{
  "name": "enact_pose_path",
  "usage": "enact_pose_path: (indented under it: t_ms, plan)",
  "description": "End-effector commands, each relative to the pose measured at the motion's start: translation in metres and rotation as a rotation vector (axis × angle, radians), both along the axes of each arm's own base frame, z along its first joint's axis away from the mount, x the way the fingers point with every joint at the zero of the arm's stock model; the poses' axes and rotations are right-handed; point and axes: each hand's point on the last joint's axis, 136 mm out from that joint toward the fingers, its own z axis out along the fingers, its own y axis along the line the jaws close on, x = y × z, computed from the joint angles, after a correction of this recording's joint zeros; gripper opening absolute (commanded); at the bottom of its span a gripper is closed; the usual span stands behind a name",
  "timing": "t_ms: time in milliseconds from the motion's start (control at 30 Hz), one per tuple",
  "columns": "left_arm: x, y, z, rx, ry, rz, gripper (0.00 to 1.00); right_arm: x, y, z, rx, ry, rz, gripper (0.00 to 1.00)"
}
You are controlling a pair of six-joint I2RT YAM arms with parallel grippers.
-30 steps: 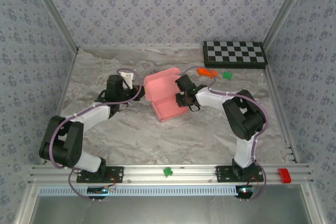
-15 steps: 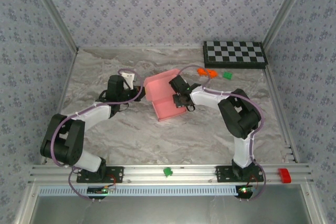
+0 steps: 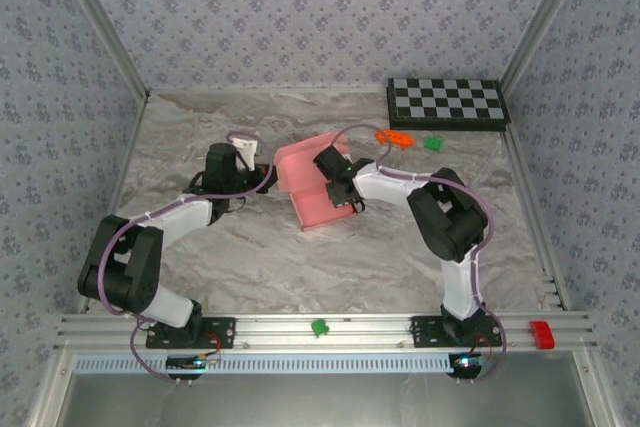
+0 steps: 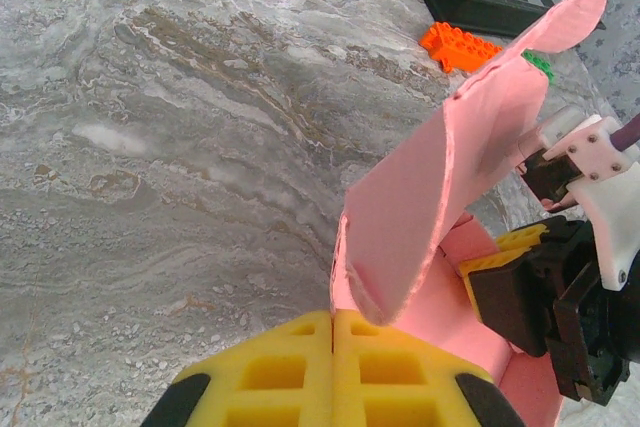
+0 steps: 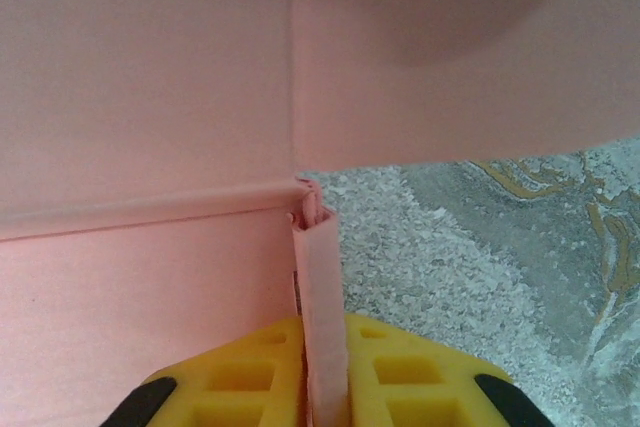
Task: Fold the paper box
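The salmon-pink paper box [image 3: 312,195] sits half formed at the table's middle, with its base on the marble and its lid flap [image 4: 470,157] standing up. My left gripper [image 3: 268,175] comes from the left and is shut at the raised lid's left edge; its yellow pads [image 4: 285,367] meet there. My right gripper [image 3: 337,185] reaches in from the right and is shut on the folded side wall [image 5: 318,277], which runs up between its yellow pads [image 5: 400,372]. The box's inner panels [image 5: 150,77] face the right wrist camera.
A black-and-white checkerboard [image 3: 447,103] lies at the back right. An orange block [image 3: 393,136] and a small green block [image 3: 433,143] sit just in front of it. On the front rail are a green piece [image 3: 320,327] and a red piece [image 3: 540,332].
My right gripper has turned a little and closed further on the held wall. The lid flap looks about the same from above. The left arm has barely moved.
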Motion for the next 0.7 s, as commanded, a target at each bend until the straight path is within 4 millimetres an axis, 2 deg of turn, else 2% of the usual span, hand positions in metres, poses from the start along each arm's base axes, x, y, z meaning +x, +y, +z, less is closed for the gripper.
enact_pose_path:
  t_ms: [0, 267, 667]
  plan:
    - [0.006, -0.004, 0.008, 0.003, -0.031, -0.023, 0.0, -0.015, -0.028, -0.023, -0.151, 0.072, -0.03, 0.15]
    - [0.006, -0.005, 0.009, 0.004, -0.038, -0.031, 0.0, -0.014, -0.029, -0.018, -0.154, 0.058, -0.044, 0.15]
    - [0.007, -0.01, 0.013, -0.001, -0.057, -0.065, 0.0, -0.007, -0.014, 0.02, -0.021, -0.004, -0.066, 0.27]
